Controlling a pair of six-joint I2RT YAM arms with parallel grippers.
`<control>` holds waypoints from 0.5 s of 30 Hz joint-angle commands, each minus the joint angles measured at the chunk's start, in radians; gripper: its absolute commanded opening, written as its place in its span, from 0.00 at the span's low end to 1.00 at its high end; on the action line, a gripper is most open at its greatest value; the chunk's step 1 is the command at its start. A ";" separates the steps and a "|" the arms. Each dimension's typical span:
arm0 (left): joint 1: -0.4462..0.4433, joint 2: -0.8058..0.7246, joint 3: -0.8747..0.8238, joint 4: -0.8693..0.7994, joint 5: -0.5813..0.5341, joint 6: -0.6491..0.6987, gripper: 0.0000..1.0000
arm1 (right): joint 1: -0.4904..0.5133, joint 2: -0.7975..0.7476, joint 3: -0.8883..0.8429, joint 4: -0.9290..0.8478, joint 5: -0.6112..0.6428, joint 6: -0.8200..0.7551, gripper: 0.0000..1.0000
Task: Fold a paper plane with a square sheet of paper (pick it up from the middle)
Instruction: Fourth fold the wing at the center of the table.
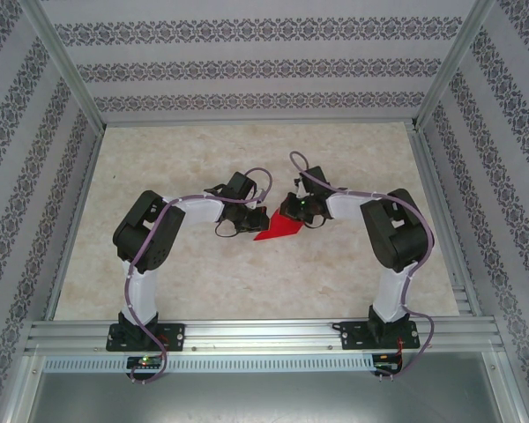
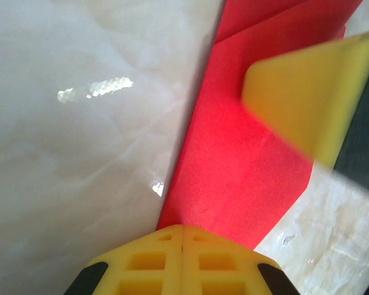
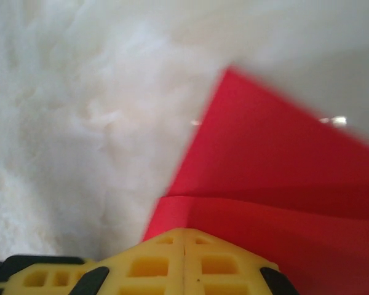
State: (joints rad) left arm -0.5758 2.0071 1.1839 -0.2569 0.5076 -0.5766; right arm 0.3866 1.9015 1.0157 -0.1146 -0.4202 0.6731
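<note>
Red paper plane [image 1: 278,231] lies flat near the middle of the pale marbled worktop [image 1: 203,282], between the two arms. It is a bright, matte, pointed shape with sharp creases and an overlapping folded flap. Left gripper [image 2: 183,228] and right gripper [image 3: 184,232] both have their yellow fingers closed, with their tips at opposite edges of the paper.
</note>
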 commanded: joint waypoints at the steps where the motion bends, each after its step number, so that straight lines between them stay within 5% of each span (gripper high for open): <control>1: 0.015 0.093 -0.065 -0.175 -0.166 0.023 0.00 | -0.076 -0.003 -0.028 -0.054 0.054 -0.057 0.00; 7: 0.016 0.090 -0.083 -0.163 -0.162 0.020 0.00 | -0.181 -0.041 -0.017 -0.096 0.097 -0.099 0.00; 15: 0.016 0.089 -0.082 -0.158 -0.153 0.018 0.00 | -0.143 -0.165 0.012 -0.114 0.094 -0.111 0.00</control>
State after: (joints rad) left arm -0.5758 2.0068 1.1759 -0.2432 0.5076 -0.5766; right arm 0.2077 1.7779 1.0061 -0.2180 -0.3424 0.5880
